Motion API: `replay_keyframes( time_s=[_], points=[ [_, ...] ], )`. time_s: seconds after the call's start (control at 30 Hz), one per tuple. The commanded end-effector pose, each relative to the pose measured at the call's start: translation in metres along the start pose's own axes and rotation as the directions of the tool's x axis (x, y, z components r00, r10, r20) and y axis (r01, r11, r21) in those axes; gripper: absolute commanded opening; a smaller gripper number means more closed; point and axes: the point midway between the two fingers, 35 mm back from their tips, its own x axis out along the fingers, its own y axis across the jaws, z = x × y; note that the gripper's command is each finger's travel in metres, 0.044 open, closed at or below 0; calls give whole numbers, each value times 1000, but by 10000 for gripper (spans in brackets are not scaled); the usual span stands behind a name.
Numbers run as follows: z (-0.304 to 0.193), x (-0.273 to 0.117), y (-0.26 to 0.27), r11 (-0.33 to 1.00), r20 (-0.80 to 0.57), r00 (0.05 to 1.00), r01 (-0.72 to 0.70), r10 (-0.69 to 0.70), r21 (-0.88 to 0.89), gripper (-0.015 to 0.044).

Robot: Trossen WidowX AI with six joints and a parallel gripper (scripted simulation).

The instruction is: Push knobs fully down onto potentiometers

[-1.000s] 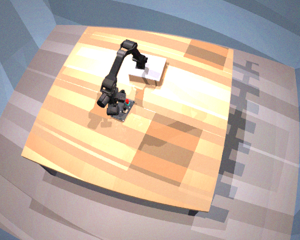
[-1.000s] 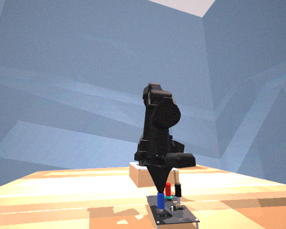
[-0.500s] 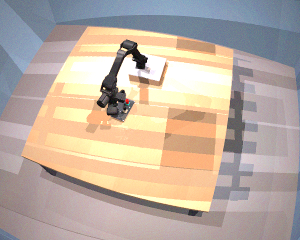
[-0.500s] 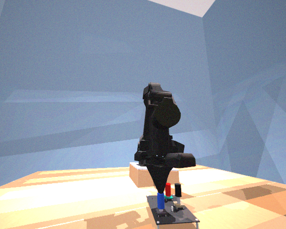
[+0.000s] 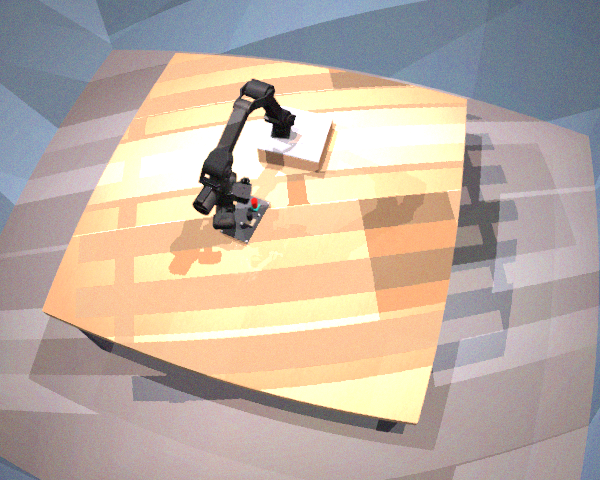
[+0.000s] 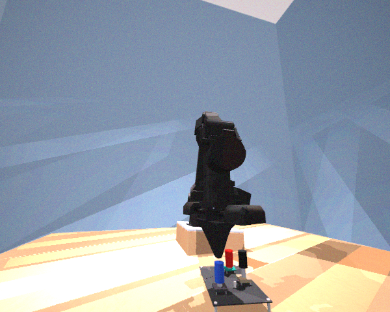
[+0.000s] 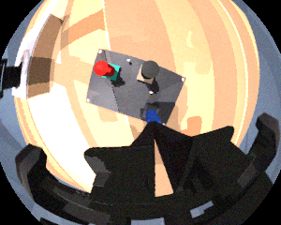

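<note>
The dark circuit board (image 5: 236, 233) (image 6: 255, 296) (image 7: 97, 89) stands on short legs. The blue knob (image 6: 219, 272) (image 7: 153, 116) is upright, with a short bit of pale shaft showing above its dark potentiometer (image 6: 219, 287). The black knob (image 6: 242, 259) (image 7: 150, 69) sits high, with a long pale shaft showing above the tan potentiometer (image 6: 244, 279). The red knob (image 5: 254, 203) (image 6: 229, 258) (image 7: 103, 68) stands close to its teal potentiometer (image 6: 230, 268) (image 7: 115, 71). My gripper (image 6: 218, 257) (image 7: 152, 125) is shut and empty, its tip just above the blue knob with a small gap. The top view hides the blue knob.
The arm's base stands on a white-topped block (image 5: 310, 135) (image 6: 216, 244) behind the board. The red and black knobs stand up beside the gripper's tip, on the base side of the blue knob in the exterior view. A small white part (image 6: 235, 284) stands between the blue knob and the tan potentiometer.
</note>
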Motion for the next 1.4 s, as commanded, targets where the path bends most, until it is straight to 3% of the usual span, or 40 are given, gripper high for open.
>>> replay_keyframes(
  time_s=[0.0,0.07,0.4,0.63,0.9,1.37],
  points=[
    [-1,-9,-3,1000,-10,1000,14,-14,0,0],
    [-1,-9,-3,1000,-10,1000,14,-14,0,0],
    [4,-6,6,1000,-1,1000,2,-2,0,263],
    [48,-30,74,1000,-1,1000,1,-1,1,440],
    [92,-25,151,1000,-1,1000,0,0,1,440],
    [93,-25,153,1000,-1,1000,0,0,1,440]
  ],
)
